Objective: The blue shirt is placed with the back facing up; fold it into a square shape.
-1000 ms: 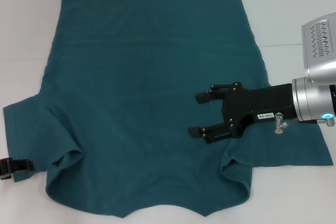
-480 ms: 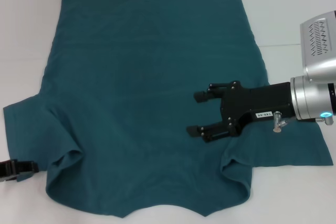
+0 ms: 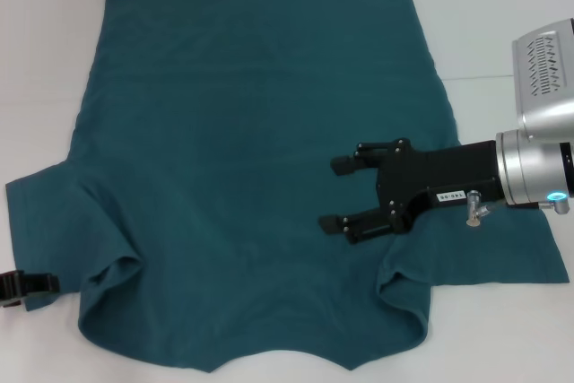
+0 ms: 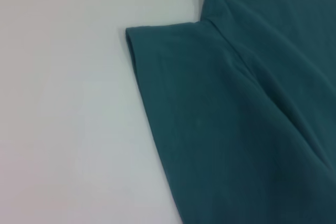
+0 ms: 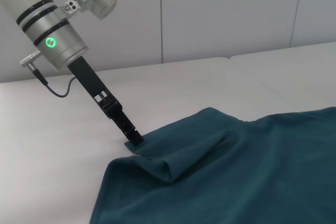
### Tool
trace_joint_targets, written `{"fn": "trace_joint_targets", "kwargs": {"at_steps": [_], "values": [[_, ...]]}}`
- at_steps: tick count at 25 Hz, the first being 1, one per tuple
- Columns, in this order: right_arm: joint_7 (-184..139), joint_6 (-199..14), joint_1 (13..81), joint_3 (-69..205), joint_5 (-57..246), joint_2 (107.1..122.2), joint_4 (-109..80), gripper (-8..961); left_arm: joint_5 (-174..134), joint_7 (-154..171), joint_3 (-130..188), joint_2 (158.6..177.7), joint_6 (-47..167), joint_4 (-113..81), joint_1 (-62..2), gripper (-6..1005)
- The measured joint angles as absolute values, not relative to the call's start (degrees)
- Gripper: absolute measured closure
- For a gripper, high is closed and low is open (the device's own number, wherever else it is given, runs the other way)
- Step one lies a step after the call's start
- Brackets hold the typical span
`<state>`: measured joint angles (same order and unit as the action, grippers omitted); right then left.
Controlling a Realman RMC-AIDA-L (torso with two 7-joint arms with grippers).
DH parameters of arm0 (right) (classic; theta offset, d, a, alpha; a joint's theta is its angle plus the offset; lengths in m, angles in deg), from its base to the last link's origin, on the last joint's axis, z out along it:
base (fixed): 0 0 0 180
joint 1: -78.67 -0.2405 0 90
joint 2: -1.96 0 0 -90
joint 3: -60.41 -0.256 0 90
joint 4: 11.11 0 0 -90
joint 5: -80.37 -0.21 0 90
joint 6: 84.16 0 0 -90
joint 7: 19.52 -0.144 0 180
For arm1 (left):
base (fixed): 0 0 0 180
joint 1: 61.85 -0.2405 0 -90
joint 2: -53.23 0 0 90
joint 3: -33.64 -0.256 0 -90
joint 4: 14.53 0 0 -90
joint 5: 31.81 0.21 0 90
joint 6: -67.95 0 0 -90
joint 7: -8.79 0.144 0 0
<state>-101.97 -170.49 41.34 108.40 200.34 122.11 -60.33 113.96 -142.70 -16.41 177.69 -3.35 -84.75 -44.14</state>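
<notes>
Progress: I judge the fold barely begun; the blue shirt (image 3: 260, 168) lies spread flat on the white table (image 3: 45, 60), no fold made.
Left gripper (image 3: 25, 285): at the shirt's near left sleeve edge, down on the table; I cannot tell whether it is closed on cloth.
Right gripper (image 3: 339, 193): over the shirt's right side near the right sleeve, jaws apart, holding nothing.
Far hem: flat, untouched.
Left to do: every fold.
</notes>
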Motion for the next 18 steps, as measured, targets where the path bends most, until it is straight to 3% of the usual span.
{"fn": "trace_joint_targets", "kwargs": {"at_steps": [18], "values": [[-101.96,-170.66,41.39,108.49,200.22,122.11,-60.33,37,113.93,-142.73,-18.7,177.86,-2.55,-84.33,-44.17,369]]}}
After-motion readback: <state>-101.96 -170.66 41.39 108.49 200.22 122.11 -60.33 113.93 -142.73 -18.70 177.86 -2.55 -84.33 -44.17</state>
